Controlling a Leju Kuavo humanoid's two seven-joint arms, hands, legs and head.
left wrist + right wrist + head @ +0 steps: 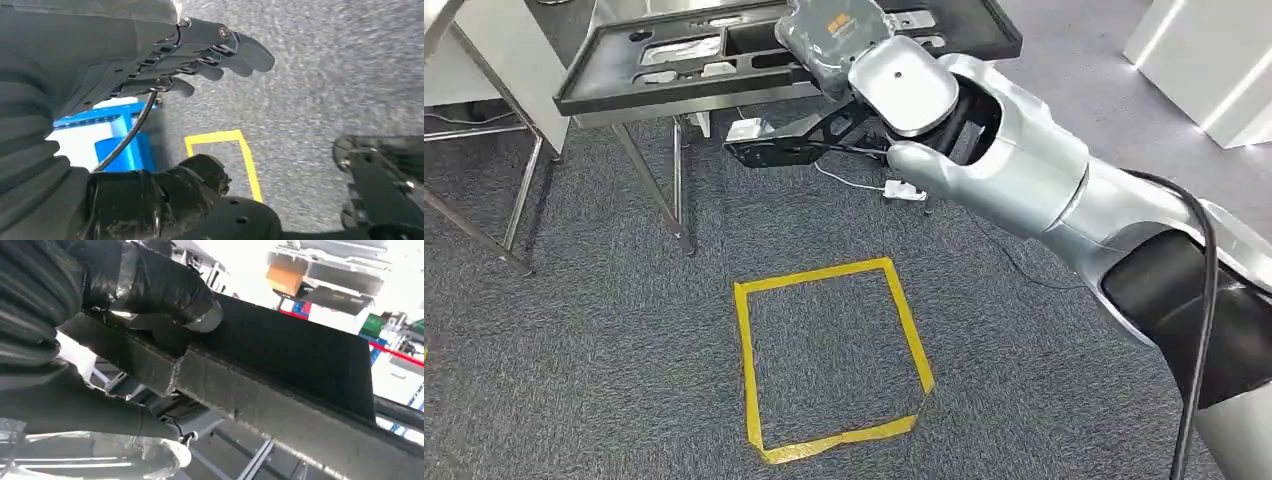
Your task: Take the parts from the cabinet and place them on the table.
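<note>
A long black moulded tray part (pixel 639 60) lies across the steel table (pixel 686 106) at the top of the head view. My right hand (pixel 836 42) reaches over its near edge. In the right wrist view the taped thumb (pixel 150 285) presses on top of the black part (pixel 290 355) while the fingers curl beneath its edge, so the hand grips it. My left hand (pixel 200 60) hangs above the carpet with its fingers stretched out and nothing in them.
A yellow tape square (pixel 829 355) marks the grey carpet in front of the table. The table's steel legs (pixel 652 185) slant down to the floor. A white cable and plug (pixel 902 190) lie under the table. A blue rack (pixel 117 147) stands beside my left arm.
</note>
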